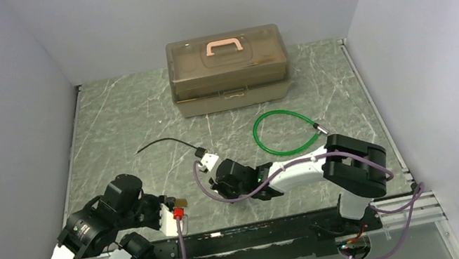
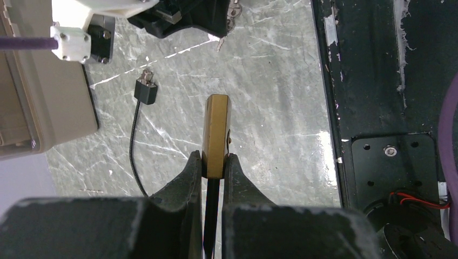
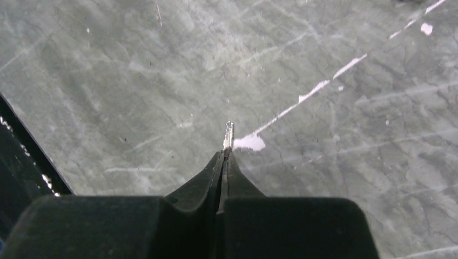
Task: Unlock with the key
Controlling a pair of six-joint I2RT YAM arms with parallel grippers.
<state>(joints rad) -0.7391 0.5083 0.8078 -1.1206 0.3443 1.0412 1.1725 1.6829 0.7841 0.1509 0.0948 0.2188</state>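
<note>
Left gripper [image 2: 215, 164]: clenched on the brass padlock [image 2: 216, 129]. Both fingers squeeze one end and the rest of the body sticks out past the fingertips.
Padlock place: held above the desk [image 1: 118, 120] close to its near edge, left of the middle.
Right gripper [image 3: 223, 162]: clenched on the key [image 3: 229, 135]. The jaws are pressed together and only the silver tip shows beyond them.
Key place: on the desk near the near edge, about the middle. In the left wrist view it lies beyond the padlock, apart from it.
Keyhole: cannot tell which face of the padlock carries it.
Toolbox [image 1: 227, 65]: translucent tan with a pink handle, lid down, at the middle of the far edge.
Green cable [image 1: 274, 114]: looped flat on the desk, right of the middle, between the toolbox and the right arm.
Black cable [image 1: 164, 140]: lies on the desk left of the middle, its plug end just beside the right wrist.
</note>
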